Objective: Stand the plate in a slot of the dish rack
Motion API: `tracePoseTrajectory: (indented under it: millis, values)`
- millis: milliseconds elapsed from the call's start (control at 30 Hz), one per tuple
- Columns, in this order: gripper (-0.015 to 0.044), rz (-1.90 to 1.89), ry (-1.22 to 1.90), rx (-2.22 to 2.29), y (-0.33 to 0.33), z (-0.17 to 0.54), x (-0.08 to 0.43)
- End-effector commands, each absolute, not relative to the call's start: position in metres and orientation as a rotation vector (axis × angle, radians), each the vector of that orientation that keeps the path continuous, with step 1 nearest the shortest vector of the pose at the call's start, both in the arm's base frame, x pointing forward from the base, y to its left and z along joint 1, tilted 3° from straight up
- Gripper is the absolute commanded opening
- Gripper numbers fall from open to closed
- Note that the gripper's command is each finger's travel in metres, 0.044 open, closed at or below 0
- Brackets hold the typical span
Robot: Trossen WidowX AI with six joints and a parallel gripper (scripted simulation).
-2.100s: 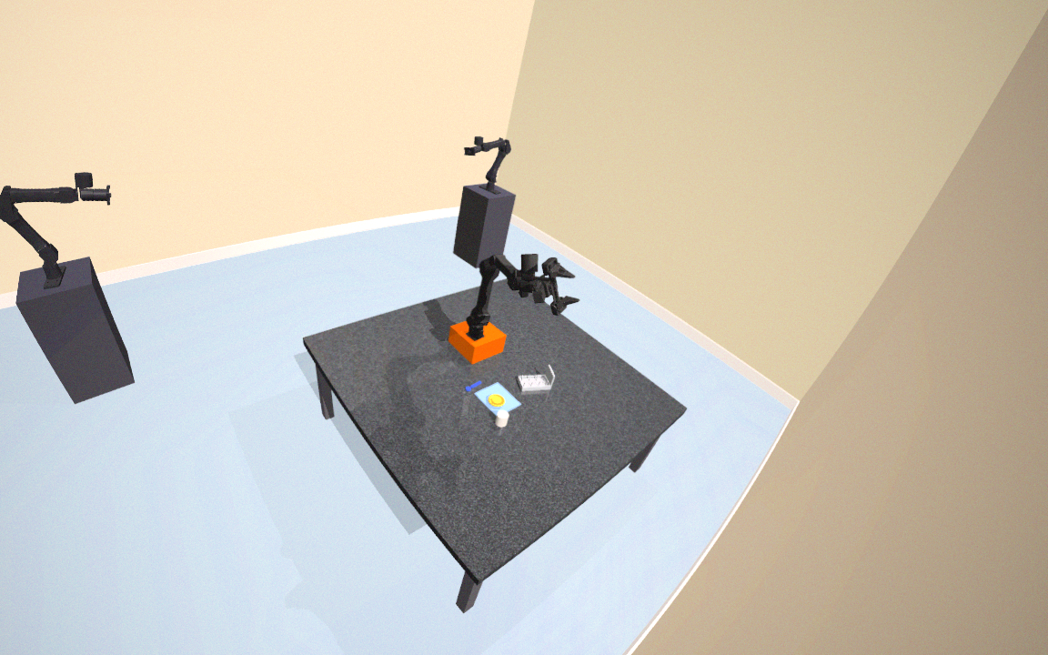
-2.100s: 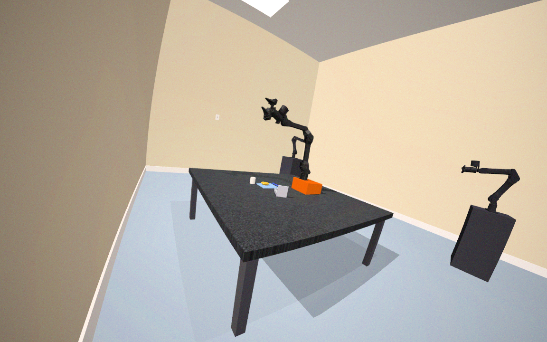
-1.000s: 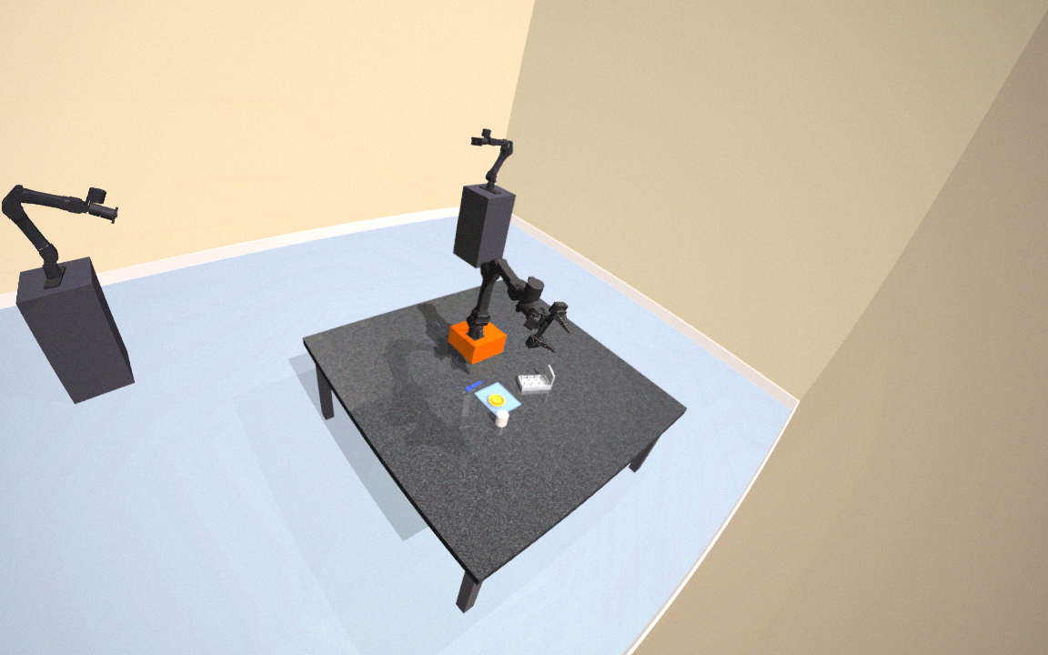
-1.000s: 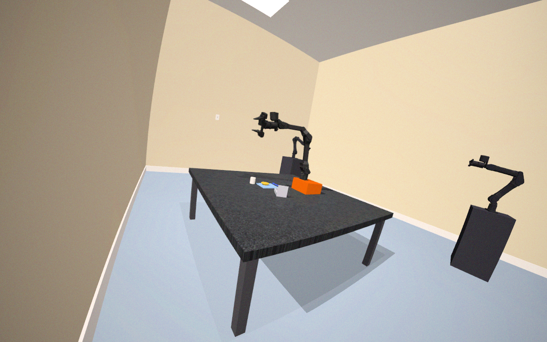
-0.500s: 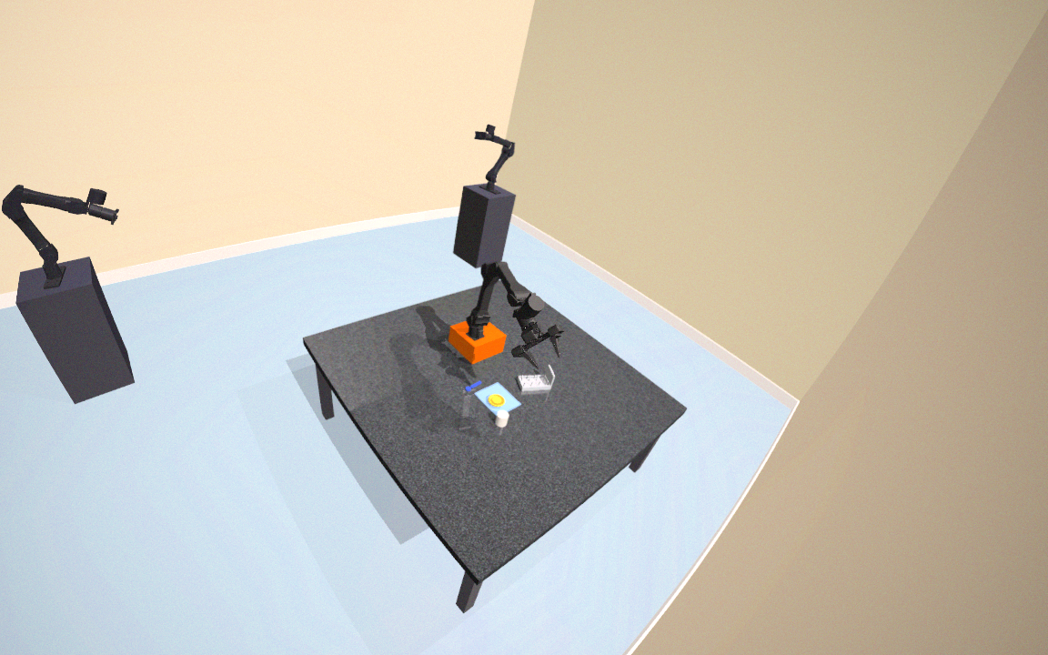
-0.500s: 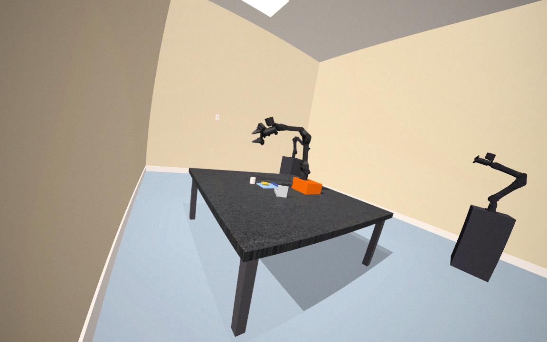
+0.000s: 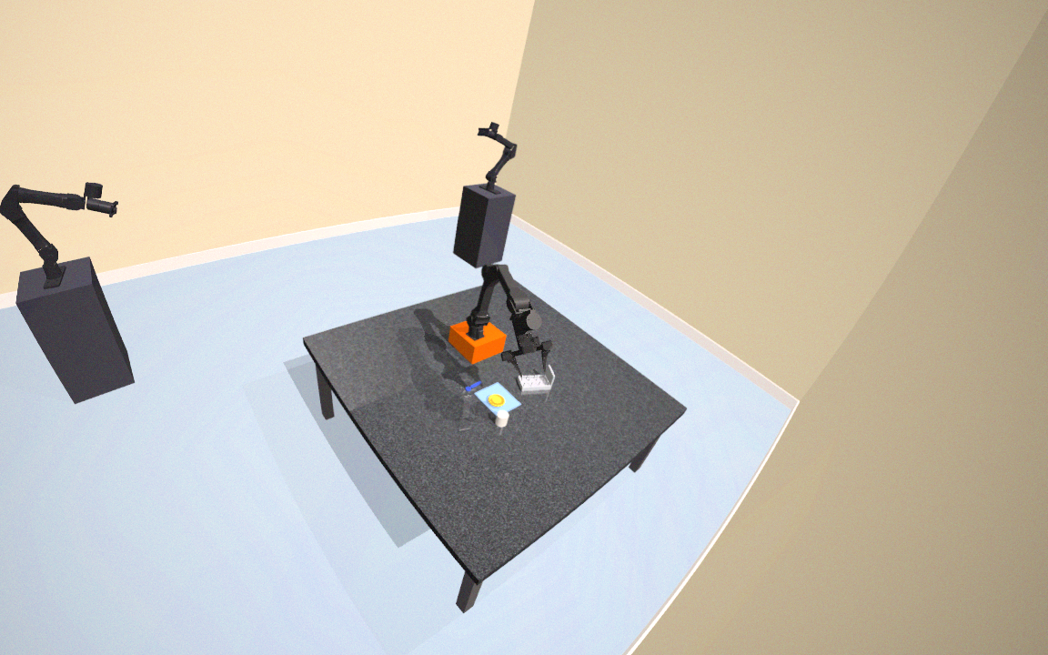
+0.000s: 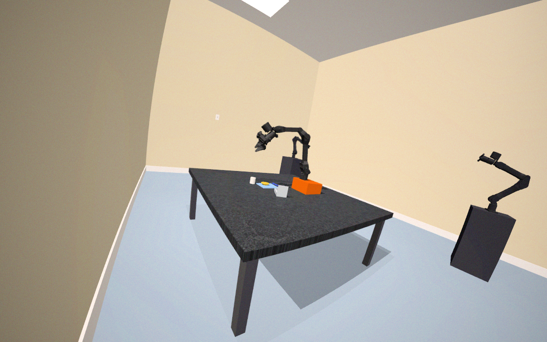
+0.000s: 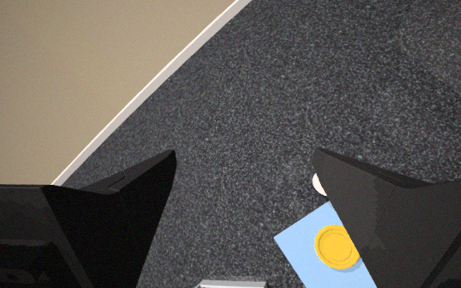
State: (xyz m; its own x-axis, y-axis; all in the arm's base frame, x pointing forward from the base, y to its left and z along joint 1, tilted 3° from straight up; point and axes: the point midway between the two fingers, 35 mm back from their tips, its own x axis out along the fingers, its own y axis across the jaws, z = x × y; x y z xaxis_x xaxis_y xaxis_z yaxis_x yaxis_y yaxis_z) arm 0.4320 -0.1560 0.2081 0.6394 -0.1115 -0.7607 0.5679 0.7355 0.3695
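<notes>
The yellow plate [image 7: 496, 400] [image 8: 265, 183] [image 9: 334, 246] lies flat on a light blue mat [image 7: 511, 401] [image 9: 294, 240]. In the wrist view the right finger hides the plate's right edge. The small white-grey dish rack [image 7: 534, 387] [image 8: 281, 191] stands on the table beside the mat. Only a strip of the rack [image 9: 234, 284] shows at the bottom edge of the wrist view. My gripper [image 7: 533, 373] [image 8: 259, 150] [image 9: 245, 156] is open and empty, pointing downward, high above the table. The rack's slots are too small to make out.
A white cup [image 7: 500, 418] [image 8: 252, 180] [image 9: 319, 185] stands near the mat's corner. A small blue item [image 7: 473, 386] lies at the mat's other side. The orange base [image 7: 475, 348] [image 8: 305, 186] carries my arm. Two other arms stand on dark pedestals away from the table.
</notes>
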Motion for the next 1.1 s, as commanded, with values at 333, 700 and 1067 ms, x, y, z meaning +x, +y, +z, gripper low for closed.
tracePoseTrajectory:
  millis: [333,700,1067]
  values:
    - [0.0400,-0.337,1.168,0.350,-0.150,0.151,0.378]
    - [0.0400,-0.173,1.453,0.142,-0.141,0.123,0.330]
    - [0.0400,-0.058,1.588,0.048,-0.136,0.114,0.305]
